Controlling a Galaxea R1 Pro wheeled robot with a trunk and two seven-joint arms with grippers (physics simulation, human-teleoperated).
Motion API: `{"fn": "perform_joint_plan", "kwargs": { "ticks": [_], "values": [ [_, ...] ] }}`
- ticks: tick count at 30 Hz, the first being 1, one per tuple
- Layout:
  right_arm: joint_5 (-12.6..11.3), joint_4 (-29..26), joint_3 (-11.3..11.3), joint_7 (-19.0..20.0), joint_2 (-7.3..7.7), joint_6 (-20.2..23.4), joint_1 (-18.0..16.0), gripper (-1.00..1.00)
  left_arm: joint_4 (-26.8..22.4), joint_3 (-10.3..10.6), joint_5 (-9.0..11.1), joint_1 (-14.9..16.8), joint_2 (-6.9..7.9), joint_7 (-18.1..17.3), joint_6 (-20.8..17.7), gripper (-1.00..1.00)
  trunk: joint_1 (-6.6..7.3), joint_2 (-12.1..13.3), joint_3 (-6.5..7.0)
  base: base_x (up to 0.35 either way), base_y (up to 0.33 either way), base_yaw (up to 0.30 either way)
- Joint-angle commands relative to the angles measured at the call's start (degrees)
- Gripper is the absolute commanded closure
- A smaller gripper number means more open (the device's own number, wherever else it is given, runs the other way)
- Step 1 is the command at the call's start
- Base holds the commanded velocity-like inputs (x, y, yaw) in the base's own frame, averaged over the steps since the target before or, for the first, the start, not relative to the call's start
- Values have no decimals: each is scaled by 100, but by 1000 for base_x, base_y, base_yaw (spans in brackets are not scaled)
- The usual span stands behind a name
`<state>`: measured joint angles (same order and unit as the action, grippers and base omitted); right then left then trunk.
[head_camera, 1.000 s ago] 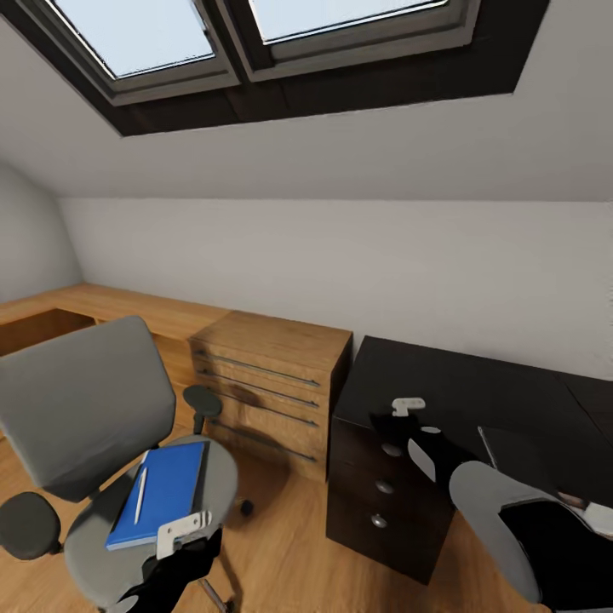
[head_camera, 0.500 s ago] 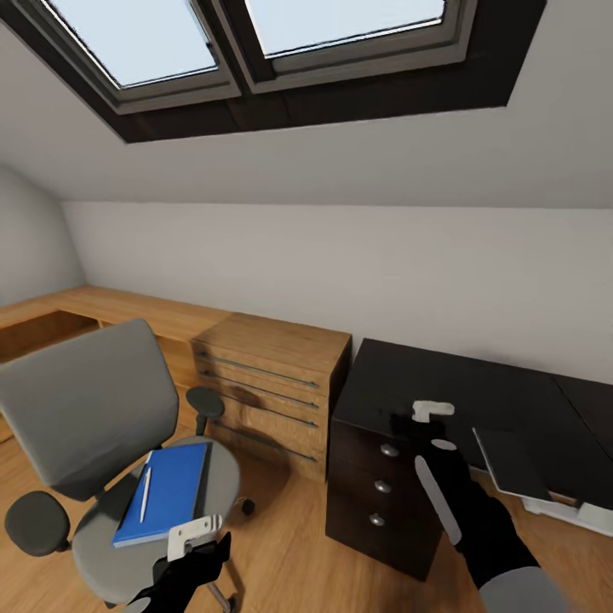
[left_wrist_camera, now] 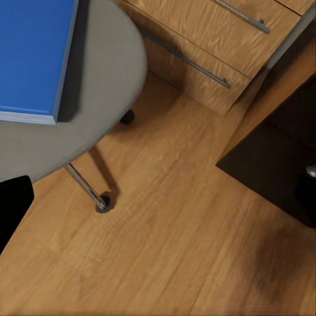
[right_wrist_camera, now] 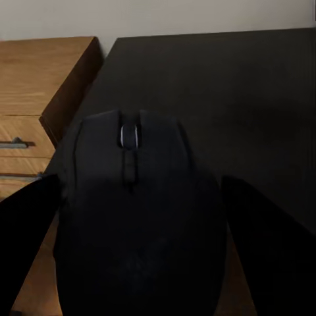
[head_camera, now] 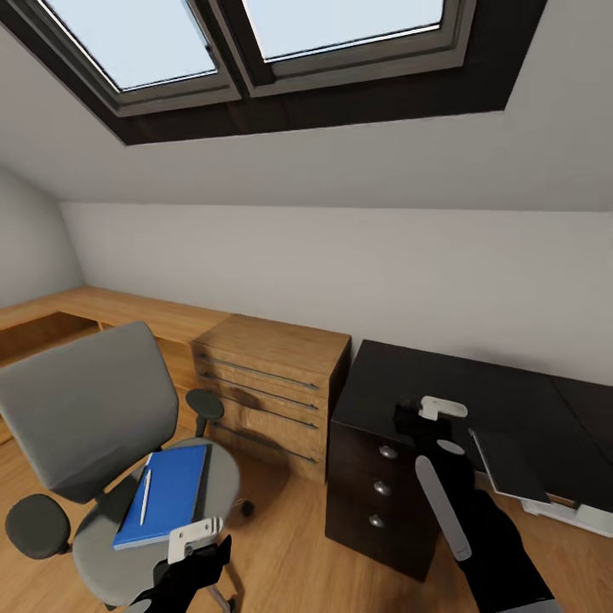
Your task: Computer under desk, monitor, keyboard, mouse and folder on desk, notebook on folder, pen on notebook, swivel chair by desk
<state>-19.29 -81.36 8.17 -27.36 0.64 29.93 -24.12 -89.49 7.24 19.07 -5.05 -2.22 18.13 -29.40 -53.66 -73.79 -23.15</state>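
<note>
The grey swivel chair (head_camera: 85, 409) stands at the left, on the wood floor. On its seat lies the blue folder (head_camera: 170, 494) with the white pen (head_camera: 143, 496) on top. My left gripper (head_camera: 200, 558) hovers open just in front of the seat; the left wrist view catches the folder's corner (left_wrist_camera: 26, 52) and the seat's edge (left_wrist_camera: 105, 85). My right gripper (head_camera: 417, 421) is shut on the black mouse (right_wrist_camera: 135, 210), holding it over the left end of the glossy black desk (head_camera: 477, 392). One finger (right_wrist_camera: 26, 250) shows on each side of the mouse.
A light wooden dresser (head_camera: 272, 383) sits between the chair and the desk's black drawer unit (head_camera: 383, 494). A flat dark grey slab (head_camera: 507, 464) overhangs the desk's front edge above a pale grey box (head_camera: 579, 515). Sloped ceiling with skylight (head_camera: 255, 34) overhead.
My right arm has stretched out and carried the mouse a little to the right over the desk's end. The left gripper has sunk slightly. The view itself has shifted a bit.
</note>
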Motion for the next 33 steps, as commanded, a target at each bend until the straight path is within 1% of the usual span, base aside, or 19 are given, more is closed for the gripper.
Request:
{"fn": "perform_joint_plan", "kwargs": {
  "ticks": [1,2,3,4,16,20,21,23,25,26,27,28,29,30,31,33],
  "values": [
    [-66,-8,11,-57,8,15,1,100,-4,5,62,1,2,51,-13,-100,0,-4,-5,0,0,-210],
    [-85,-9,5,-56,13,14,3,100,-2,5,62,2,2,51,-13,-100,0,-4,-5,0,0,-240],
    [-157,-7,-106,-58,29,20,7,100,14,5,57,1,7,50,-13,-100,0,-4,-5,0,0,-285],
    [-176,-3,-250,-58,25,22,4,100,18,-2,54,0,11,48,-13,-100,0,-4,-5,0,0,-292],
    [-180,7,-301,-58,31,22,6,100,39,5,61,1,1,50,-20,-100,0,-4,-5,0,0,-294],
    [-180,0,-364,-59,38,22,6,100,234,5,62,2,2,56,-16,-100,0,-4,-5,0,0,-294],
    [-180,-1,-405,-59,40,26,5,100,489,5,62,1,4,50,-13,-100,0,-4,-5,0,0,-294],
    [-180,-6,-437,-59,40,29,6,100,1187,2,57,-1,14,44,15,-100,0,-4,-5,0,0,-294],
    [-180,-5,-441,-59,39,30,7,100,1555,3,49,-1,18,40,81,-100,0,-4,-5,0,0,-294],
    [-180,-1,-443,-59,35,30,7,100,1921,4,37,0,22,33,232,-100,0,-4,-5,0,0,-294],
    [-180,7,-445,-59,27,30,8,100,2415,5,-34,1,30,21,642,-100,0,-4,-5,0,0,-294],
    [-184,13,-442,-59,17,31,9,100,2823,5,-216,1,41,14,1179,-100,0,-4,-5,0,0,-294],
    [-185,14,-442,-59,15,31,10,100,2949,5,-299,0,42,14,1355,-100,0,-4,-5,0,0,-294],
    [-187,16,-441,-59,12,31,10,100,3208,4,-482,-2,44,14,1694,-100,0,-4,-5,0,0,-294],
    [-188,24,-440,-59,9,29,11,100,3820,-16,-814,2,44,15,2366,-100,0,-4,-5,0,0,-294],
    [-190,29,-439,-59,7,27,12,100,4388,-27,-961,3,33,15,3028,-100,0,-4,-5,0,0,-294]
  ]
}}
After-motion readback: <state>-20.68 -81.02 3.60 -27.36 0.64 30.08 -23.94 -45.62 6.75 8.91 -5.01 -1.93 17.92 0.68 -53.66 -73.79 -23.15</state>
